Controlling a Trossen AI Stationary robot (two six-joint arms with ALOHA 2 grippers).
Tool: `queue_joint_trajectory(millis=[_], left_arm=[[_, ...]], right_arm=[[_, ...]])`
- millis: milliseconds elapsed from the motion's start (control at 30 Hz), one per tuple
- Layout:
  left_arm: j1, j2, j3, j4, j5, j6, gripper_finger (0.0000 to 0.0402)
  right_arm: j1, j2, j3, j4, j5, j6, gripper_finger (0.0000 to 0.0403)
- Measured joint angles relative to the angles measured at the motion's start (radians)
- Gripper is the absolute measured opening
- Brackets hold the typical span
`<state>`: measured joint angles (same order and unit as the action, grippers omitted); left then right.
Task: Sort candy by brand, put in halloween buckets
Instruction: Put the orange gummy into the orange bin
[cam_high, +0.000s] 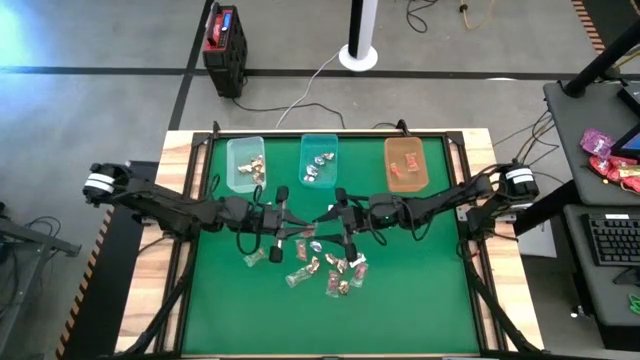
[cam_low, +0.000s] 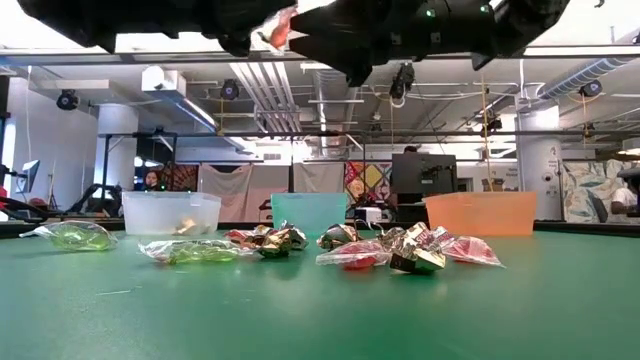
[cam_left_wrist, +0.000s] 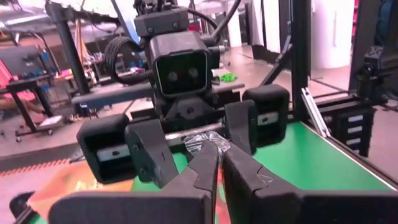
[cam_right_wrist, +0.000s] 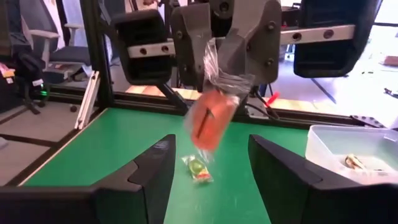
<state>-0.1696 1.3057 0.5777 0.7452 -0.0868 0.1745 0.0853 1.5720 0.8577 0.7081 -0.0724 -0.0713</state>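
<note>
My left gripper (cam_left_wrist: 217, 163) (cam_high: 292, 218) is shut on a red candy in a clear wrapper (cam_right_wrist: 210, 121) (cam_low: 283, 28), held high over the middle of the green table. My right gripper (cam_right_wrist: 211, 152) (cam_high: 335, 212) faces it, open. Its two fingers stand on either side of the hanging candy and touch nothing. A pile of wrapped candy (cam_high: 322, 268) (cam_low: 385, 250) lies on the mat below. At the far edge stand three bins: pale clear (cam_high: 246, 163), teal (cam_high: 319, 160) and orange (cam_high: 406, 163), each with some candy in it. My left gripper pinches the clear twisted end of the wrapper (cam_right_wrist: 219, 70) between its two fingers (cam_right_wrist: 249, 43). They come in roughly level from the table's left. The red candy hangs tilted below the fingers, lifted clear of the table.
A green-wrapped candy (cam_right_wrist: 198, 168) lies on the mat under the grippers, and another (cam_low: 78, 235) lies apart at the left of the pile. A raised black frame (cam_high: 470, 250) runs around the mat. A red-and-black box (cam_high: 222, 38) stands on the floor beyond the table.
</note>
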Motion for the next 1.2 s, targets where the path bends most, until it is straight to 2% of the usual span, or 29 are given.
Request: queue_joint_trajectory(millis=[167,267,400,667,800,867,1067,1133,1200], left_arm=[[0.001,0.043,0.0,0.042,0.0,0.0,0.0],[0.002,0.066,0.0,0.086,0.0,0.0,0.0],[0.003,0.104,0.0,0.146,0.0,0.001,0.0],[0.003,0.155,0.0,0.209,-0.02,-0.003,0.0001],[0.001,0.146,-0.003,0.202,-0.138,-0.023,0.0018],[0.002,0.138,-0.008,0.192,-0.16,-0.026,0.0037],[0.005,0.105,-0.006,0.197,-0.178,-0.026,0.0116],[0.004,0.105,-0.006,0.151,-0.176,-0.026,0.0139],[0.004,0.1,-0.005,0.107,-0.176,-0.034,0.0157]], right_arm=[[0.0,0.001,0.002,0.0,-0.006,0.0,0.0202],[0.0,0.001,0.002,0.0,-0.006,0.0,0.0189],[0.0,0.001,0.002,0.001,-0.007,0.0,0.0149],[0.0,0.0,0.002,-0.017,-0.011,-0.002,0.0024],[-0.003,-0.001,0.002,-0.031,0.008,0.005,0.002],[-0.007,-0.005,0.004,-0.056,0.026,0.015,0.0019],[-0.036,-0.044,0.004,-0.28,0.115,0.061,0.0018],[-0.054,-0.073,0.026,-0.423,0.208,0.079,0.0018],[-0.073,-0.102,0.073,-0.634,0.371,0.096,0.0018]])
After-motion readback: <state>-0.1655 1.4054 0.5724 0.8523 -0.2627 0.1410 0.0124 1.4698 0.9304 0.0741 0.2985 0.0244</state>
